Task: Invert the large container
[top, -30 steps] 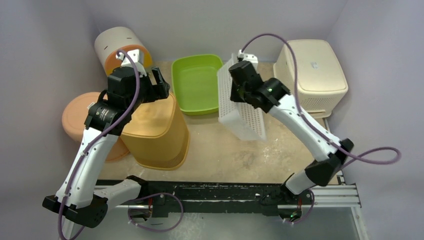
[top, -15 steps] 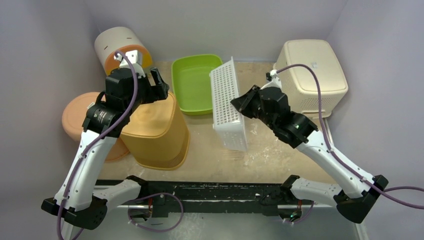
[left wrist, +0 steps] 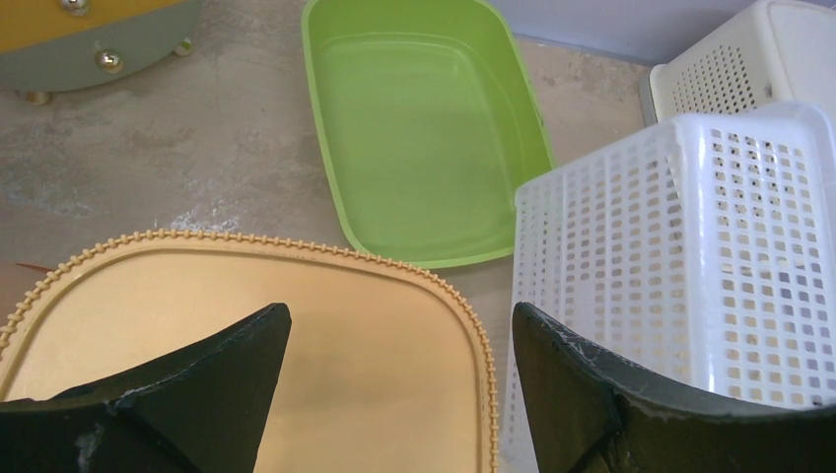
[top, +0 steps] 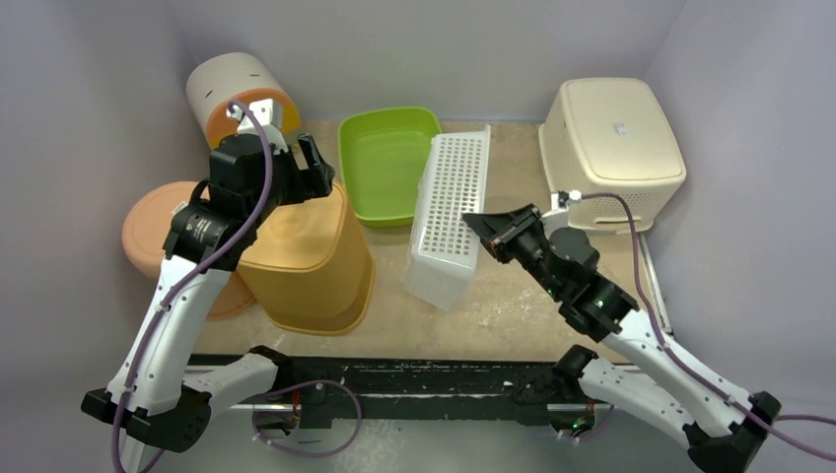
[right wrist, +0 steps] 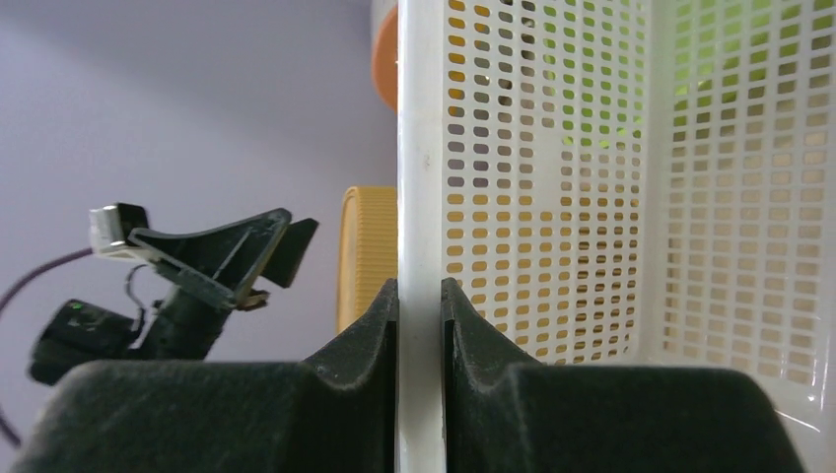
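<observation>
The white perforated basket (top: 449,222) is tipped on its side in the middle of the table, and its lower end is near the table surface. My right gripper (top: 485,225) is shut on the basket's white rim (right wrist: 419,148), one finger on each face (right wrist: 420,296). The basket also shows in the left wrist view (left wrist: 690,266). My left gripper (top: 306,163) is open and empty, hovering over the base of an upside-down yellow basket (top: 306,256). In the left wrist view the gripper (left wrist: 399,325) is above that base (left wrist: 246,345).
A green tray (top: 384,163) lies behind the white basket. A cream bin (top: 611,143) stands upside down at back right. A cream-and-orange cylinder (top: 242,94) lies at back left, and a round orange lid (top: 158,232) is at left.
My right arm has swung toward the front, carrying the white basket along and tipping it further over. My left arm has not moved.
</observation>
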